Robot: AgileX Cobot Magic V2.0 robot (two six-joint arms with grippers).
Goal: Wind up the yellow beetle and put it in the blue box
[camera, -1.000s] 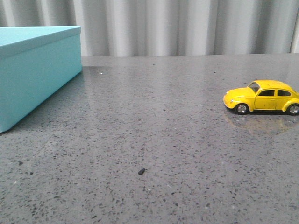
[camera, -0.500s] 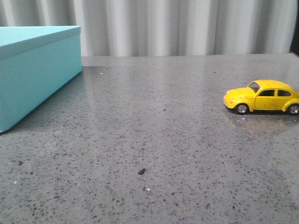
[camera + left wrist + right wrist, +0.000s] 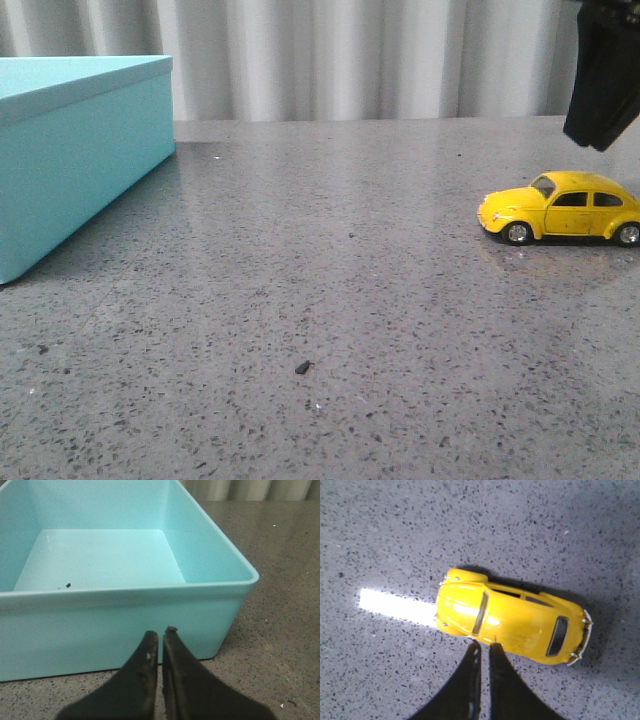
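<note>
The yellow beetle [image 3: 560, 207] stands on its wheels at the right of the grey table, nose to the left. It shows from above in the right wrist view [image 3: 512, 616]. My right gripper [image 3: 484, 645] is shut and empty, hovering above the car; in the front view it hangs at the top right [image 3: 603, 75], above the car's rear. The blue box [image 3: 70, 140] stands at the far left, open and empty inside [image 3: 100, 557]. My left gripper [image 3: 160, 632] is shut and empty, just outside the box's near wall.
A grey speckled tabletop [image 3: 320, 300] with a small dark crumb [image 3: 302, 368] near the front middle. A pleated grey curtain [image 3: 350, 55] hangs behind the table's far edge. A bright light reflection [image 3: 395, 605] lies beside the car.
My right gripper has come down into the front view at the top right, above the beetle. The car and the box have not moved.
</note>
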